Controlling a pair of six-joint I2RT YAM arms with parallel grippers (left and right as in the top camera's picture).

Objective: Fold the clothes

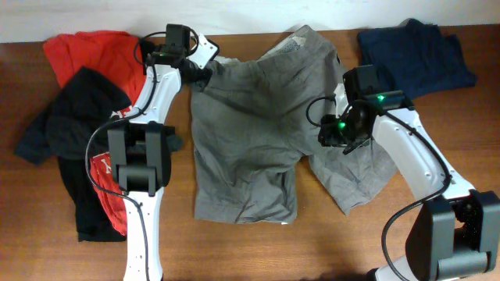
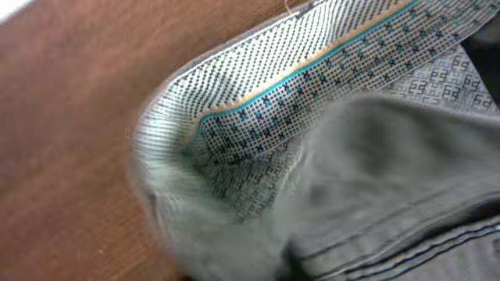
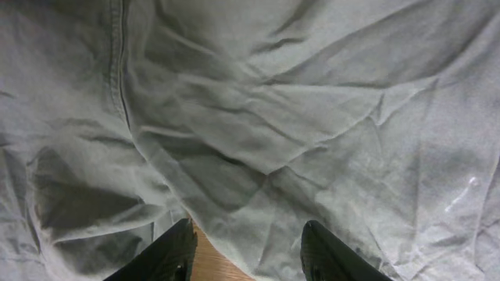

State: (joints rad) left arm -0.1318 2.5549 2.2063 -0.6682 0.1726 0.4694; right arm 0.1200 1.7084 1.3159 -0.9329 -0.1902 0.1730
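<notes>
A: How far along is the folding?

B: Barely begun, I'd judge. The grey shorts [image 1: 250, 133] lie spread out and wrinkled in the middle of the surface [image 1: 47, 250], both legs out, no fold made.

A: And the shirts?

B: The red shirt [image 1: 86, 47] and black shirt [image 1: 78, 109] sit heaped at the left, unfolded.

A: The arms?

B: The left gripper [image 1: 200, 76] is at the shorts' top corner. The waistband lining [image 2: 312, 86] fills its camera, so I cannot tell whether it grips. The right gripper [image 3: 248, 234] hangs over the shorts' right leg, fingers spread apart, holding nothing.
</notes>
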